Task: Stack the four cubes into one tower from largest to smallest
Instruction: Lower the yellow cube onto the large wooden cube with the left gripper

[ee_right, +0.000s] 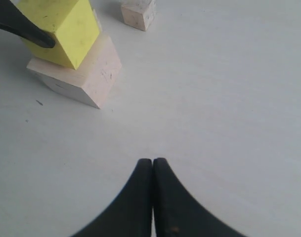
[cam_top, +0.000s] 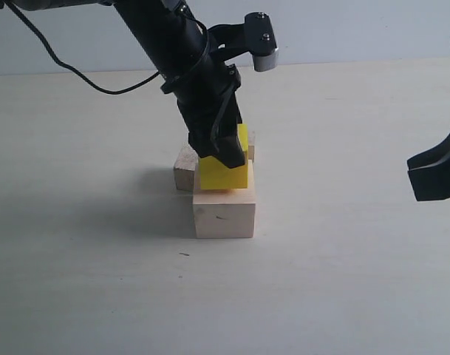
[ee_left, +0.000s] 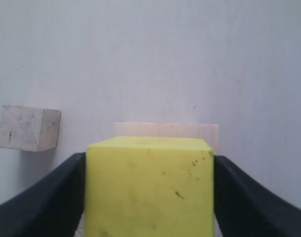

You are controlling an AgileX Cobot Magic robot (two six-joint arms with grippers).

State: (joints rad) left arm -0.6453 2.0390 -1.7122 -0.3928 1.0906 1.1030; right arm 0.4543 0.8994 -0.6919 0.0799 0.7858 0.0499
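Within left tool (ee_left: 149, 158), yellow cube (ee_left: 148, 192)

Cubes, four in all by our count: one large pale wood cube (cam_top: 225, 214); one yellow cube (cam_top: 226, 176); two small bare wood cubes. Of these two, we see the first small cube (cam_top: 185, 168) plainly, while only a sliver of the second small cube (cam_top: 250, 146) shows. Grippers, two: one left gripper (cam_top: 223, 158), one right gripper (ee_right: 152, 165). We also list one black cable (cam_top: 62, 65) and one table (cam_top: 343, 281).
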